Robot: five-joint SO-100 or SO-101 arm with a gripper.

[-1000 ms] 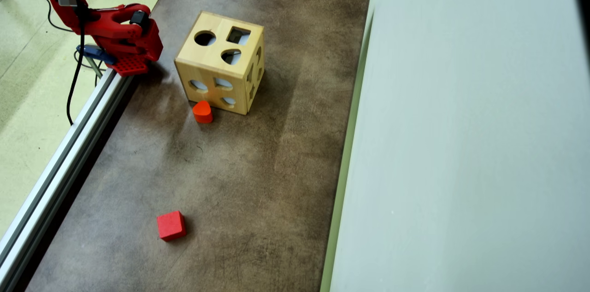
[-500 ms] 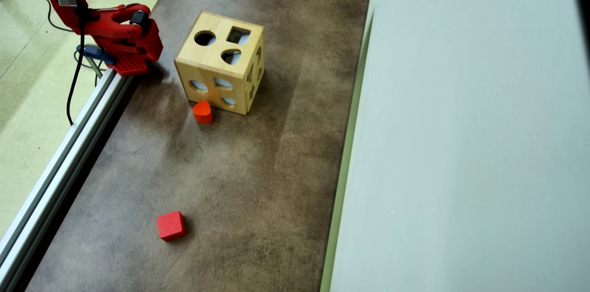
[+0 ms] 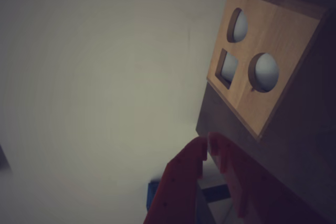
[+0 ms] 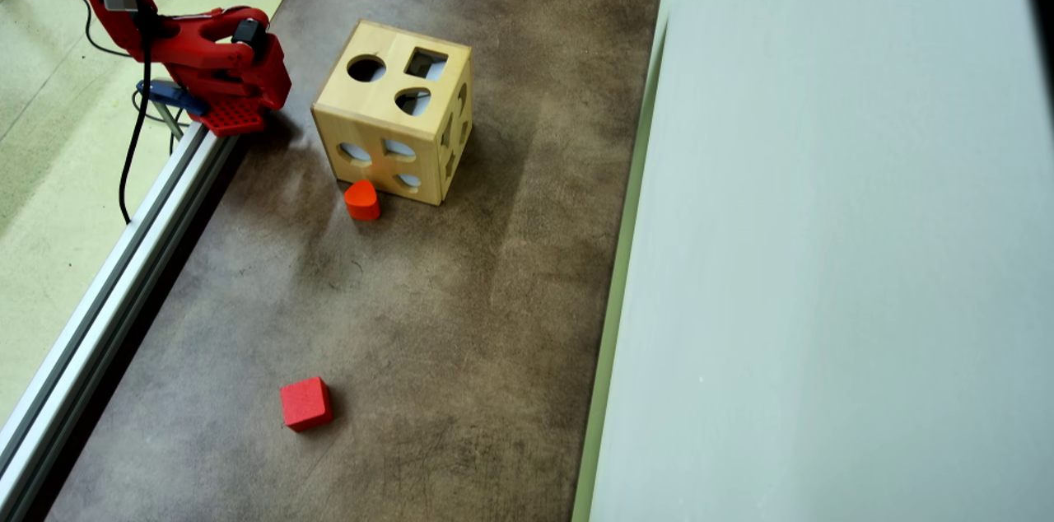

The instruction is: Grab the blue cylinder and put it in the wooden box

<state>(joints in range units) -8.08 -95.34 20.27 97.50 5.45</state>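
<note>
Two red blocks lie on the brown tabletop point(image 4: 494, 275) in the overhead view; the red cube point(image 4: 305, 403) sits toward 7 o'clock of the surface, well apart from everything else; the orange-red rounded block point(image 4: 361, 199) stands just beside the wooden box point(image 4: 394, 112), at the foot of its near face, about 7 o'clock from the box's middle; the box itself rests upright in the upper half of the tabletop, its top showing a round hole, a square hole and a rounded one, its sides cut with further shapes; the blue cylinder cannot be found in either view, so its place cannot be told; the red arm point(image 4: 202, 53) is folded up at the tabletop's 10 o'clock corner, beside a metal rail point(image 4: 107, 300) that runs along the left edge; in the wrist view the hand point(image 3: 206, 144) enters from 6 o'clock, its two red fingers drawn together until the tips touch or nearly so, with nothing between them; the box appears at 2 o'clock of that view, tilted by the camera angle, apart from the fingertips.
</note>
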